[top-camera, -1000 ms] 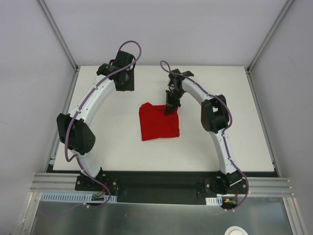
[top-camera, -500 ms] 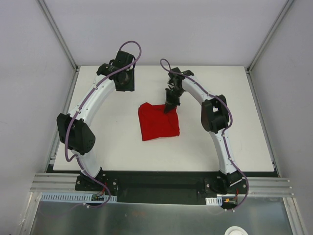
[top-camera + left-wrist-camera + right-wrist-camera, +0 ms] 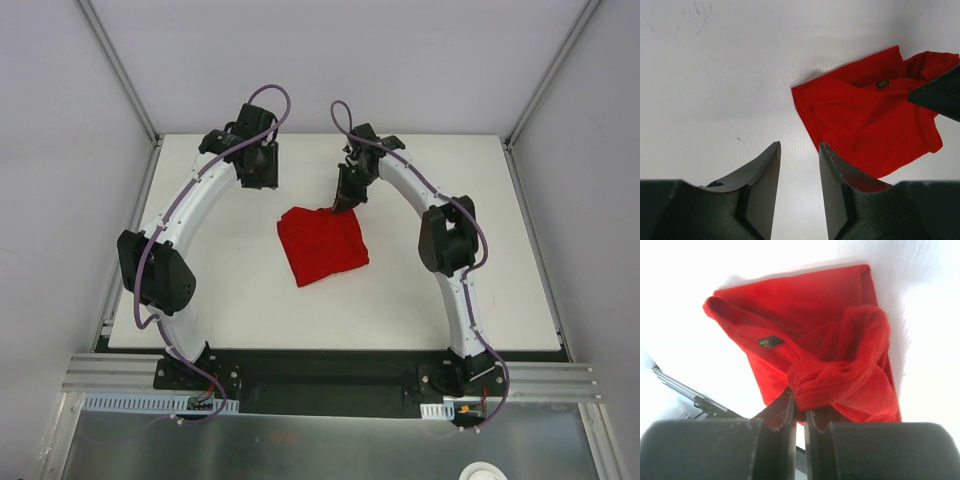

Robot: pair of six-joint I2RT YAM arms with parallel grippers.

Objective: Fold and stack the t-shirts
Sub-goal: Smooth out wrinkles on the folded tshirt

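Top external view is showing the red t-shirt [image 3: 322, 245] lying as a roughly square, partly folded bundle near the middle of the white counter [image 3: 200, 290]. The right hand [image 3: 337, 205] is clenching a bunched edge of cloth at the shirt's far corner, not far from the small dark label [image 3: 770, 341]. It is holding that bunch up off the counter while the rest of the shirt is resting flat. The left hand [image 3: 262, 172] is hanging released over bare counter just beyond the shirt's far left corner, with nothing in its grasp.

Judging by this, a fold is under way, with the pinched edge being pulled toward the far side, turning the whole shirt a little. The next move is probably calling for laying that edge down squarely and letting go without dragging the layers askew. The left hand may be needed to pin the cloth.
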